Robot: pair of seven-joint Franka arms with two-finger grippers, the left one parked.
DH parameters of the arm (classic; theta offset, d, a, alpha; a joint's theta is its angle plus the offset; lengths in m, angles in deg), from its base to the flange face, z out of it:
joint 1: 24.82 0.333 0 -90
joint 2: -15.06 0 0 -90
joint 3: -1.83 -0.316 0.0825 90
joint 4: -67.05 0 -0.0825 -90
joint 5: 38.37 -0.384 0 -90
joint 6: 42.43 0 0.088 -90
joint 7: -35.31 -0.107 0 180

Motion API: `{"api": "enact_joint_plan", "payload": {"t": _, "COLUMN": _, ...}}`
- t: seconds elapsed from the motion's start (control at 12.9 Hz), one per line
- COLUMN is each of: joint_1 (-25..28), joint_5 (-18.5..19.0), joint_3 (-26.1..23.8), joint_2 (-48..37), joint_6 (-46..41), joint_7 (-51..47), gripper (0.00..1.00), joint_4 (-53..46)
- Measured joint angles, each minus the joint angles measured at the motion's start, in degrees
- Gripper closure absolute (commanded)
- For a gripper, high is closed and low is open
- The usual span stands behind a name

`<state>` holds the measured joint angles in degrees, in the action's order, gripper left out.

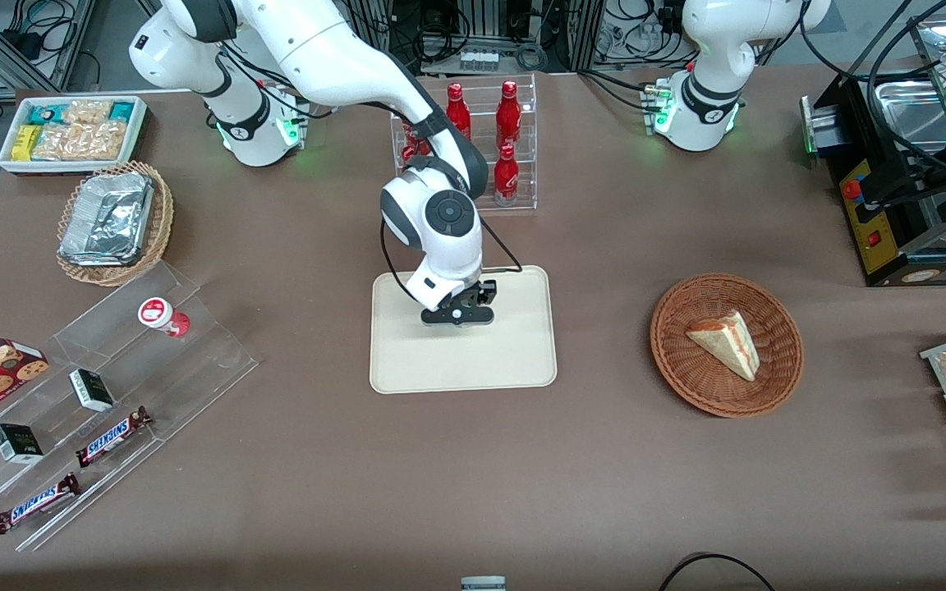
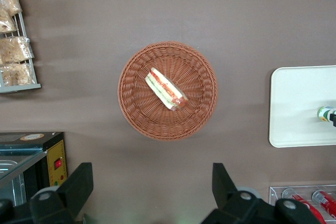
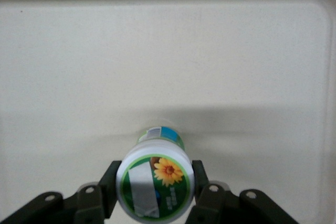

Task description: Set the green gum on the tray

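My right gripper (image 1: 458, 315) hangs low over the cream-beige tray (image 1: 514, 361), above the half of it farther from the front camera. In the right wrist view the gripper (image 3: 155, 184) is shut on the green gum (image 3: 155, 182). Its black fingers (image 3: 112, 182) press both sides of the green-and-white lid with the flower print. The canister stands upright over the tray (image 3: 157, 51), and I cannot tell whether its base touches. The left wrist view shows the green gum (image 2: 325, 113) above the tray (image 2: 299, 103). In the front view the gum is hidden by the gripper.
A red-lidded canister (image 1: 163, 315) and Snickers bars (image 1: 112, 435) lie on the clear stepped stand toward the working arm's end. The red bottle rack (image 1: 481, 148) stands close to the tray. A wicker basket (image 1: 777, 386) holding a sandwich sits toward the parked arm's end.
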<state>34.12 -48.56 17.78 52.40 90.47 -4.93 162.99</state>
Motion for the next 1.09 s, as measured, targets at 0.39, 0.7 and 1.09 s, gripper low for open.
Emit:
{"api": "enact_joint_plan", "payload": {"t": 0.39, "joint_1": 0.0, "joint_5": -0.2, "joint_3": 0.1, "joint_2": -0.1, "joint_6": 1.1, "joint_7": -0.1, "gripper": 0.0, "joint_4": 0.7}}
{"api": "enact_joint_plan", "payload": {"t": 0.7, "joint_1": -0.3, "joint_5": -0.2, "joint_3": 0.5, "joint_2": -2.3, "joint_6": 0.8, "joint_7": -0.1, "gripper": 0.0, "joint_4": 1.1}}
{"api": "enact_joint_plan", "payload": {"t": 1.09, "joint_1": -4.1, "joint_5": -0.3, "joint_3": 0.9, "joint_2": -17.3, "joint_6": -7.3, "joint_7": 1.9, "gripper": 0.0, "joint_4": 5.7}}
